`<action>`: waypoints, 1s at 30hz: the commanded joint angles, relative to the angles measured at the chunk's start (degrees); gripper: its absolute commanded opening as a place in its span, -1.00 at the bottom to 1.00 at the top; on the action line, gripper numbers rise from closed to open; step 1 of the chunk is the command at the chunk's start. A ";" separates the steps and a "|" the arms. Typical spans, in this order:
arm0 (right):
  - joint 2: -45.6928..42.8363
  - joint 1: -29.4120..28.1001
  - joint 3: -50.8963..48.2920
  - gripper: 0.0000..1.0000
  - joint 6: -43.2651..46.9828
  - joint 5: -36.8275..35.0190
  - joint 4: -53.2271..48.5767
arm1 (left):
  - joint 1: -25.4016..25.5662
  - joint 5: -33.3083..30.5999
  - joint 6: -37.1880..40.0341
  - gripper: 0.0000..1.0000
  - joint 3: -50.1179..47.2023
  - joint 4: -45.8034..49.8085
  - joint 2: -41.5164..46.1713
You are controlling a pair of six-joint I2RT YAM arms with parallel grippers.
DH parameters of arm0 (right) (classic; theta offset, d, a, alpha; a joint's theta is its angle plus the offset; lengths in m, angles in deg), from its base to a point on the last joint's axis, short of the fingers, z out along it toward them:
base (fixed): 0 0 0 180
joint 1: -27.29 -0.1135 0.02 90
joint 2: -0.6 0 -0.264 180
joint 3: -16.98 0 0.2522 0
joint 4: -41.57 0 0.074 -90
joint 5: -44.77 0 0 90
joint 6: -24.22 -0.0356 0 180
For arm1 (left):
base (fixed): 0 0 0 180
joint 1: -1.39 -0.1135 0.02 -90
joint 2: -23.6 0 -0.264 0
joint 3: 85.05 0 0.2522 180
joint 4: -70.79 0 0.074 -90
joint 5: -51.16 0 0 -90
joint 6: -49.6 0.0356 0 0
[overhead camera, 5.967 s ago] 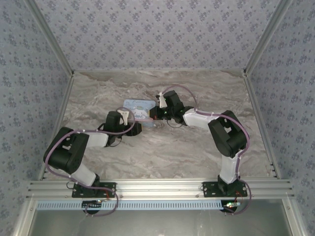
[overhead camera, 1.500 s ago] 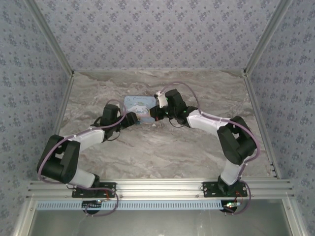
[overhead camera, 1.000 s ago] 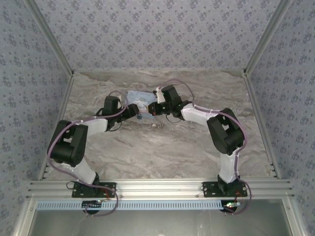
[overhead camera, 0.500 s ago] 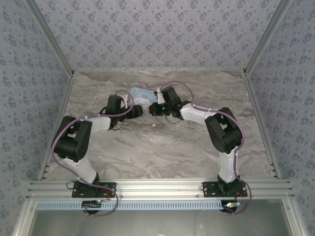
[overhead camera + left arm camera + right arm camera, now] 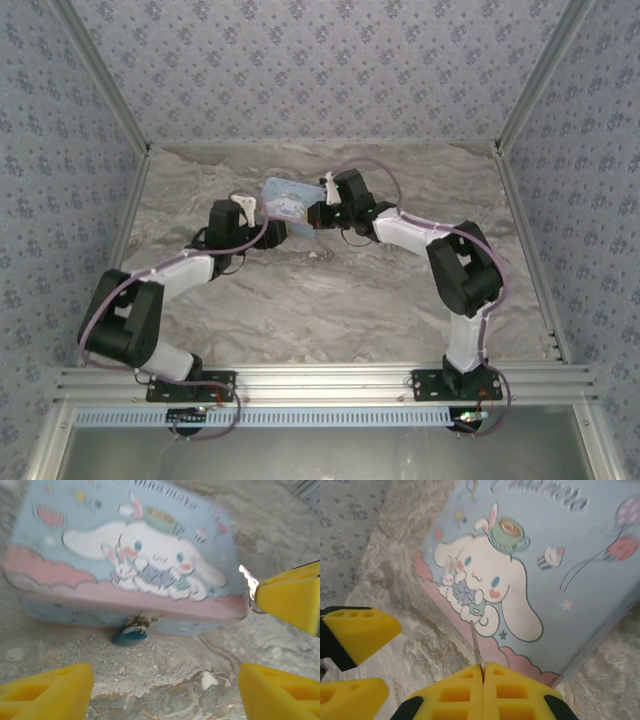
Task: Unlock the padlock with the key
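The padlock is a tiny teal lump hanging from the clasp on the front wall of a light-blue cartoon tin, resting on the table. My left gripper is open just in front of it, yellow fingers wide apart with nothing between them. My right gripper is shut on the key, whose thin blade points at the tin's lid edge. In the left wrist view the key sticks out at the tin's right corner, well right of the padlock. From above, both grippers meet at the tin.
The marble table is walled by patterned panels on three sides, and an aluminium rail runs along the near edge. The tin sits tilted toward the back centre. The left gripper's fingers lie close to the left of the right gripper.
The tin has turned and sits more tilted. The left arm's elbow has swung out and down toward the near left. The right gripper has shifted slightly toward the back, still holding the key.
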 commanded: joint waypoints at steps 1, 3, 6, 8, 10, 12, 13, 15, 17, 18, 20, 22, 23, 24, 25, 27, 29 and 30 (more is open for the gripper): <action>-5.79 0.45 -1.53 -1.00 0.84 -4.43 -1.78 | 0.02 -0.89 2.45 0.54 3.77 4.43 2.40; -7.66 0.79 -2.31 -1.00 1.66 -6.07 -3.43 | 0.33 0.28 2.68 0.55 6.35 5.45 1.53; -9.56 0.97 -2.59 -1.00 2.95 -8.18 -7.38 | 1.11 1.93 2.51 0.55 10.44 6.14 -2.20; -10.86 0.91 -3.13 -1.00 3.67 -9.29 -9.28 | 1.95 2.35 2.55 0.55 13.06 6.65 -4.93; -12.31 1.03 -4.09 -1.00 3.90 -10.12 -10.19 | 2.78 2.45 2.64 0.54 15.93 7.39 -7.65; -13.51 1.02 -4.26 -1.00 3.99 -10.86 -11.40 | 3.34 2.95 2.71 0.54 18.60 7.84 -10.59; -13.99 1.07 -5.14 -1.00 4.16 -11.16 -12.02 | 3.45 3.10 2.73 0.54 19.68 8.03 -11.88; -14.70 1.08 -6.58 -1.00 4.51 -11.73 -13.09 | 3.55 3.78 2.64 0.53 22.12 9.01 -14.60; -15.47 1.24 -7.21 -1.00 4.60 -12.22 -13.79 | 3.55 4.73 2.63 0.52 24.44 10.33 -17.15; -15.87 1.30 -7.61 -1.00 4.75 -12.43 -13.88 | 3.62 5.05 2.73 0.51 25.09 10.72 -18.00; -16.54 1.46 -8.14 -1.00 4.70 -12.93 -14.34 | 3.63 5.41 2.89 0.51 26.23 11.72 -19.59; -16.98 1.52 -8.15 -1.00 4.98 -13.16 -14.79 | 3.63 5.72 3.38 0.51 26.86 12.71 -20.51; -17.10 1.66 -8.29 -1.00 5.04 -13.24 -15.06 | 3.63 6.00 3.75 0.50 27.24 13.57 -20.91; -17.23 1.72 -8.30 -1.00 5.09 -13.22 -15.18 | 3.72 6.20 4.07 0.50 27.55 14.20 -21.20; -17.26 1.70 -8.22 -1.00 5.17 -13.30 -15.37 | 3.72 6.40 4.58 0.50 27.88 15.12 -21.45; -17.44 1.77 -8.29 -1.00 5.18 -13.70 -15.72 | 3.81 6.41 5.41 0.50 28.23 17.13 -21.72; -17.70 1.86 -8.30 -1.00 5.38 -13.87 -16.21 | 3.81 6.05 6.26 0.49 28.53 19.64 -22.10; -17.82 1.86 -8.37 -1.00 5.32 -14.04 -16.45 | 3.81 6.05 6.65 0.49 28.51 20.65 -22.16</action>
